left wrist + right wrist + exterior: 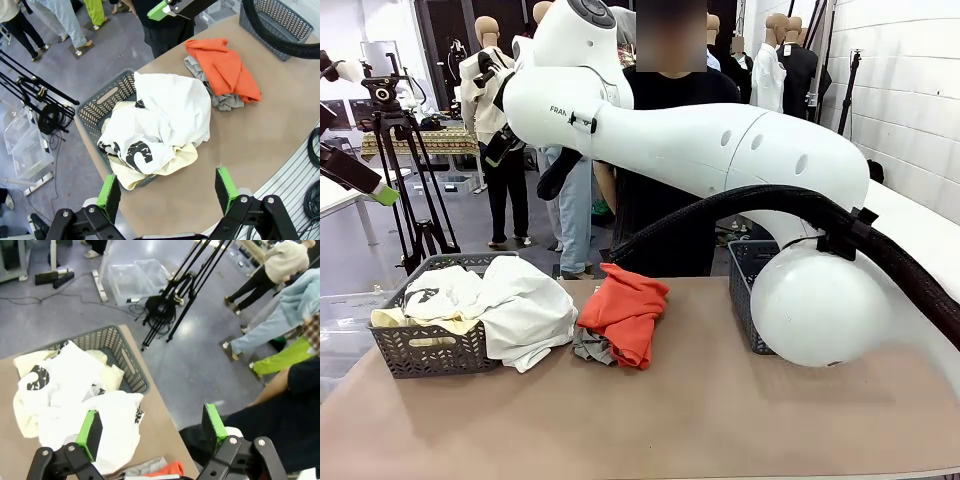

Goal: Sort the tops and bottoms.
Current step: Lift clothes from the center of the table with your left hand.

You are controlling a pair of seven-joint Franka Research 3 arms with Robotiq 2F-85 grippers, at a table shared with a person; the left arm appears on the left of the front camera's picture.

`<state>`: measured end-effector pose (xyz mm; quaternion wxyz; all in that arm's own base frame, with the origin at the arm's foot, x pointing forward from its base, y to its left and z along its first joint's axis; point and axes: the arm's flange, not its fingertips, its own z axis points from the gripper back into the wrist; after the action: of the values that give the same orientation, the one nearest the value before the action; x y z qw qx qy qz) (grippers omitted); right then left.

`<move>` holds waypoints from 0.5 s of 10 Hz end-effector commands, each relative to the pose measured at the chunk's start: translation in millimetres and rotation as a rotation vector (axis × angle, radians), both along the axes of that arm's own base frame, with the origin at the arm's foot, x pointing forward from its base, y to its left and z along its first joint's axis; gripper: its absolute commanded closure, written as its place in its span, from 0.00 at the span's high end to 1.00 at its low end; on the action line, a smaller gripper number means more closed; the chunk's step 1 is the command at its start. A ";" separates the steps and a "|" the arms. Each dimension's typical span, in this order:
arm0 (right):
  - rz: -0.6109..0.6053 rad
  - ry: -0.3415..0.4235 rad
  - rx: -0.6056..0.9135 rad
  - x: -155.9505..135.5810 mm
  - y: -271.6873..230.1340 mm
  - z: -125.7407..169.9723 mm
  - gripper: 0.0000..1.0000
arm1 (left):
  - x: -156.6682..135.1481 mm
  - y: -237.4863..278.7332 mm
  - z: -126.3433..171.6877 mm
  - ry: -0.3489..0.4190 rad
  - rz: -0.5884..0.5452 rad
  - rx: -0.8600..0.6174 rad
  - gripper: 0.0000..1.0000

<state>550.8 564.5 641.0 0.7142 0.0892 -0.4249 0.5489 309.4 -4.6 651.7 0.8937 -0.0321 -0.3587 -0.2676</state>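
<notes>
The white garment [175, 107], patterned garment [132, 152] and pale yellow garment [175, 162] are heaped in the grey basket [105, 102], the orange-red garment [225, 65] is laid over the grey garment [222, 100] on the counter [260, 135], and the fingers of the left gripper [167, 190] and right gripper [152, 429] are held apart.

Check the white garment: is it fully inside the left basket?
No, partly out: the white garment drapes over the basket rim onto the table.
</notes>
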 end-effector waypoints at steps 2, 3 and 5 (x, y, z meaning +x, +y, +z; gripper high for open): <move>-0.111 0.129 0.017 -14.2 -69.9 -5.3 1.00 | 1.2 -0.9 2.1 0.001 0.015 0.003 0.99; -0.155 0.196 0.036 -39.5 -106.9 -16.1 1.00 | 1.2 -0.9 2.1 0.001 0.015 0.003 0.99; -0.306 0.278 0.039 -79.5 -167.4 -39.7 1.00 | 1.2 -0.9 2.1 0.001 0.015 0.003 0.99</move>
<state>582.2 489.3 673.5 0.8122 0.1050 -0.3552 0.4506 309.5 -4.4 651.7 0.8937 -0.0321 -0.3587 -0.2675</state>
